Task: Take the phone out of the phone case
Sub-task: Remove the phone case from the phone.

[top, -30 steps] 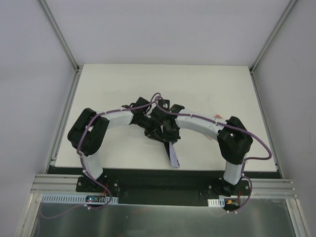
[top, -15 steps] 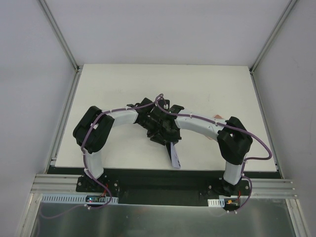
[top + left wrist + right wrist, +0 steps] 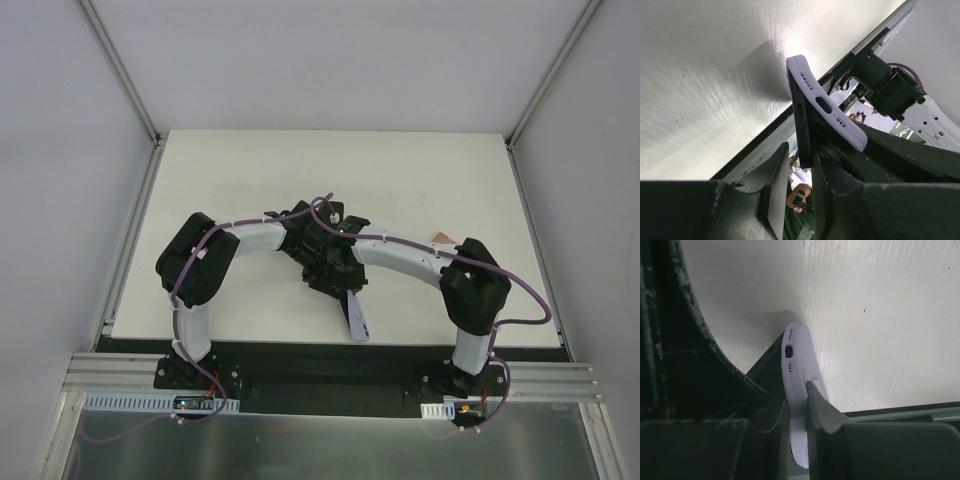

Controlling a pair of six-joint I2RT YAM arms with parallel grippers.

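The dark phone (image 3: 802, 120) sits in a lavender case (image 3: 832, 112), held on edge above the table near its front edge (image 3: 353, 315). My right gripper (image 3: 796, 390) is shut on the wall of the lavender case (image 3: 799, 352), which bends away from the dark phone (image 3: 767, 362) on its left. My left gripper (image 3: 800, 150) is nearly shut. The phone's edge stands between its fingers, against the right finger (image 3: 835, 185), with a gap to the left finger (image 3: 772, 185). In the top view both grippers meet over the table's middle, left (image 3: 316, 258) and right (image 3: 340, 283).
The white table (image 3: 240, 180) ends in a black front rail (image 3: 300, 352) just below the phone. Metal frame posts stand at the back corners. A small pinkish scrap (image 3: 441, 238) lies beside the right arm.
My left arm has swung right, bringing its gripper closer against the right gripper and around the phone. The phone and the right arm have barely moved.
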